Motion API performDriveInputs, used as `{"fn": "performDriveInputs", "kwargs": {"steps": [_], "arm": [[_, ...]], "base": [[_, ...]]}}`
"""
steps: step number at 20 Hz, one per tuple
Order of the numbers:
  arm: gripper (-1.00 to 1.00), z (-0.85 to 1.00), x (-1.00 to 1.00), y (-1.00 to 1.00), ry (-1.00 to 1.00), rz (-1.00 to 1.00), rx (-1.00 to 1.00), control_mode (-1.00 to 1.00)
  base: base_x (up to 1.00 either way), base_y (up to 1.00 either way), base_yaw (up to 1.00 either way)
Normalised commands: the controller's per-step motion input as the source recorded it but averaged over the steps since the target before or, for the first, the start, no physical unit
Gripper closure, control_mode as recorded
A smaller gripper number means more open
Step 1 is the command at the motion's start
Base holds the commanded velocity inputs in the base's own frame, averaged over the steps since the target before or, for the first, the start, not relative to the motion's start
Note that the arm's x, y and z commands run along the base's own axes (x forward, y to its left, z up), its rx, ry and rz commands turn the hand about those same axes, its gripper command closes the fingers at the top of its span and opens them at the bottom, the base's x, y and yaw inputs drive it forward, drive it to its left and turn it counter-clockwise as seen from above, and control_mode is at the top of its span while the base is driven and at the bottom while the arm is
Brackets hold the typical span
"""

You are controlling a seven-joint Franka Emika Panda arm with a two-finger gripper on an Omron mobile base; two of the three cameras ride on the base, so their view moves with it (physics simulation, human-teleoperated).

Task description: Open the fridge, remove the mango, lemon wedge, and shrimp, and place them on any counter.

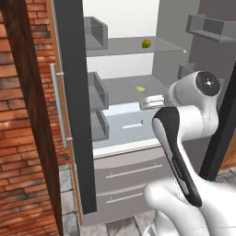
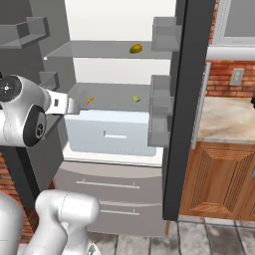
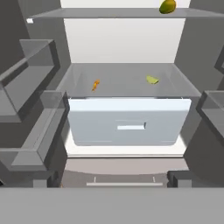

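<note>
The fridge (image 2: 119, 149) is standing with both doors swung wide, so the opening step looks finished and the robot is now facing the first pick. The mango (image 3: 167, 6) is sitting on the upper glass shelf (image 1: 133, 46), toward the right of it as the hand view shows. One level down, on the shelf above the pale crisper drawer (image 3: 129, 122), the shrimp (image 3: 95, 84) is lying toward the left and the lemon wedge (image 3: 152, 79) toward the right, well apart from each other. The tool (image 2: 74, 105) is hovering in front of the open compartment at about the height of that lower shelf; in the right base view it is sitting just left of the shrimp, though how far short of it in depth cannot be told. Its jaws are standing wide apart and gripping nothing. Judging by that position, the shrimp seems the likeliest first target: the next move is calling for a reach forward over the drawer's top edge, a careful lowering around a very small piece, and then a firm closing. After that the table (image 2: 224, 117), beige and showing past the right door, is waiting as the drop spot.
</note>
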Motion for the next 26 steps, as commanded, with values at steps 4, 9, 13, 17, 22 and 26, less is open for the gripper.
{"fn": "performDriveInputs", "kwargs": {"steps": [4,9,13,17,22,26], "arm": [[-1.0,0.44,0.0,-0.09,-0.01,0.0,-0.02,-1.0],[-1.0,0.32,0.0,-0.1,0.0,0.02,-0.01,-1.0],[-1.0,0.19,-0.01,-0.13,0.02,0.03,0.0,-1.0],[-1.0,0.13,0.0,-0.25,0.05,0.0,0.0,-1.0],[-1.0,0.02,0.0,-0.27,0.02,0.0,0.0,-1.0],[-1.0,-0.07,0.0,0.0,0.01,0.0,-0.01,-1.0]], "base": [[0.0,0.0,0.0],[0.0,0.0,0.0],[0.0,0.0,0.0],[0.0,0.0,0.0],[0.0,0.0,0.0],[0.0,0.0,0.0]]}}
